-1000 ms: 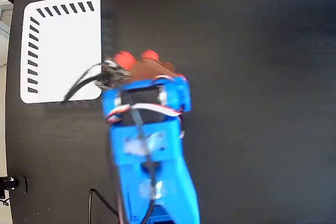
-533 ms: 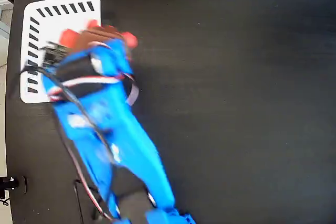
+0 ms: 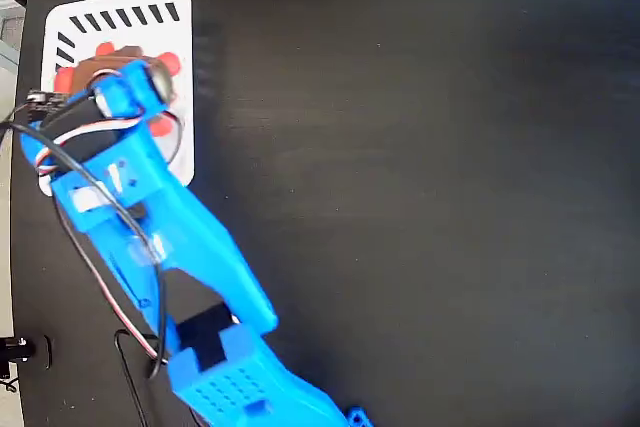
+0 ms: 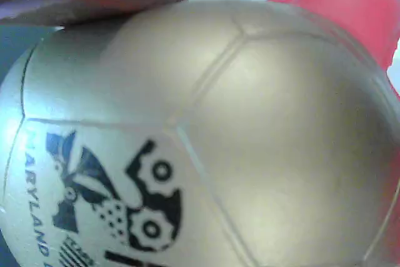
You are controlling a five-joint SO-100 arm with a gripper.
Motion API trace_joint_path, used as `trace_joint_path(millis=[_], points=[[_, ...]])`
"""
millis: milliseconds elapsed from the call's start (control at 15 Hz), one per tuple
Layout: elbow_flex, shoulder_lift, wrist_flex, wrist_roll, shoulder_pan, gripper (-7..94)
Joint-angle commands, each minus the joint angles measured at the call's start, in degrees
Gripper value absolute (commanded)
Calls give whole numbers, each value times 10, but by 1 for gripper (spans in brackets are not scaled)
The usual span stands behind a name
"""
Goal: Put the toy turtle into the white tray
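Your blue gripper [image 3: 120,82] pinches the gold-grey, red-footed toy turtle [image 4: 206,136] directly over the flat white slotted tray [image 3: 150,22]; fingers hidden, release straight down

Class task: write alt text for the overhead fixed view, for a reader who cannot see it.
A blue robot arm reaches across a black table, its gripper over a flat white slotted tray. A toy turtle with red feet sits under the gripper, above the tray.
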Motion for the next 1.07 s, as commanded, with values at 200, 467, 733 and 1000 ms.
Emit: trace_joint_path(millis=[200, 467, 733, 1000], points=[[-72, -9, -35, 11, -24, 0], [-68, -34, -49, 29, -24, 15], [-41, -57, -54, 30, -31, 53], [-24, -57, -62, 32, -39, 61]])
